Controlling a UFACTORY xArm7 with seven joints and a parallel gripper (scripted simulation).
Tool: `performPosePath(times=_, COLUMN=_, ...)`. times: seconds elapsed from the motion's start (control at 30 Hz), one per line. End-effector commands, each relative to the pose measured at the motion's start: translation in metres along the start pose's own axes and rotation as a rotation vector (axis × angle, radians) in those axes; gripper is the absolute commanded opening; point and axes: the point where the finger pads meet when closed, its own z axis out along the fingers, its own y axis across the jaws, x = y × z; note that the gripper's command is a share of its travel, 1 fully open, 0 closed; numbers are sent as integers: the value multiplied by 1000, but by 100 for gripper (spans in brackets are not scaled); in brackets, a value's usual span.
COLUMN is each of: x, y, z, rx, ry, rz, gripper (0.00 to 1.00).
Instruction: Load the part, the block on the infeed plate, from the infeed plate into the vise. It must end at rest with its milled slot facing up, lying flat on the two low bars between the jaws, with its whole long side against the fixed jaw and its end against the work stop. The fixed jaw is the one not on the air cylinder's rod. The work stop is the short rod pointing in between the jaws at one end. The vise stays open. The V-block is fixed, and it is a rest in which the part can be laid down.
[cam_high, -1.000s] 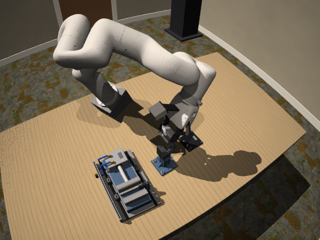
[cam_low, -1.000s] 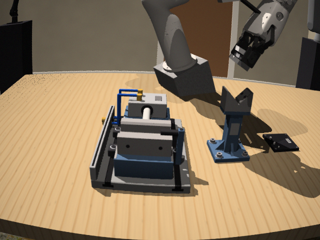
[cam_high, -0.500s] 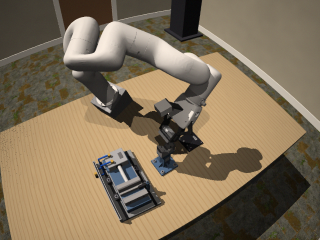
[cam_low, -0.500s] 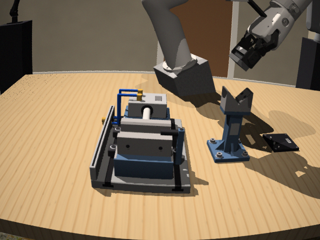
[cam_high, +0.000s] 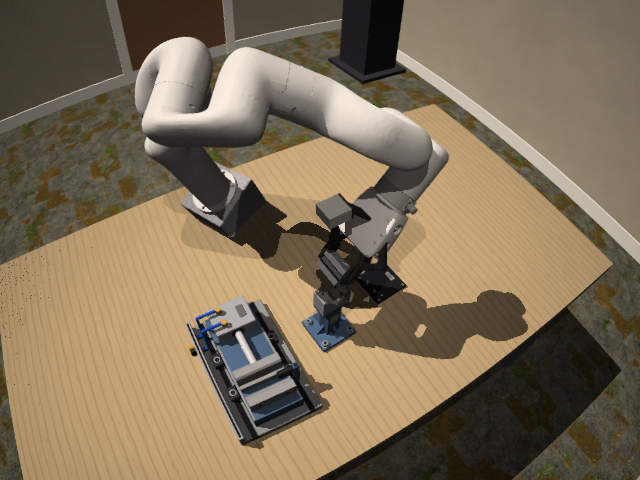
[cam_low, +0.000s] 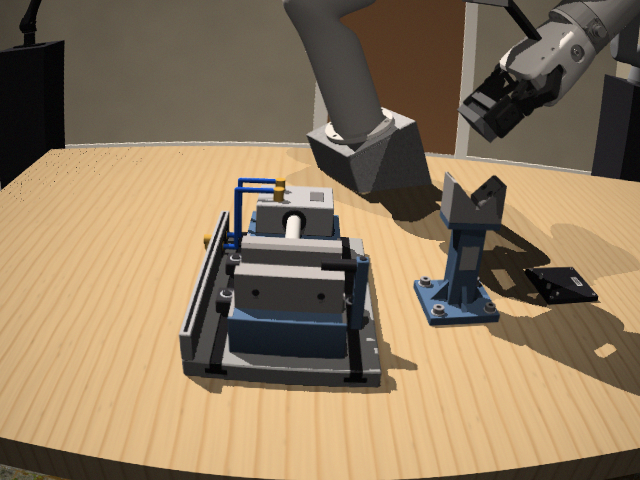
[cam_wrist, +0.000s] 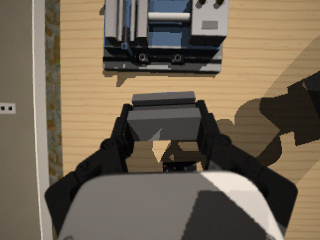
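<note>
Black angular two-finger gripper (cam_wrist: 162, 131) clamped on the matte grey rectangular metal block (cam_wrist: 163, 122), held in the air above the ribbed pale wooden table (cam_wrist: 260, 60); at twelve o'clock the grey-and-blue steel vise (cam_wrist: 165, 30), jaws apart, smooth white cylinder rod (cam_wrist: 169, 16)

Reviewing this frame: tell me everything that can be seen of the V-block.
The V-block is a grey block with a deep V notch open upward, on a blue post rising from a blue square base plate bolted to the table at its corners. It looks like metal. It stands upright, with nothing in the notch, between the vise and the black infeed plate. The gripper, shut on the part, hangs above it, not touching.
</note>
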Motion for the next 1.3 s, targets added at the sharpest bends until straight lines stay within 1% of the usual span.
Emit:
performPosePath(times=0.0, x=0, y=-1, z=-2, rx=2, ry=16, rz=2, gripper=0)
performPosePath(times=0.43, x=0, y=-1, z=-2, rx=2, ry=43, rz=2, gripper=0)
performPosePath(times=1.27, x=0, y=-1, z=-2, rx=2, ry=45, rz=2, gripper=0)
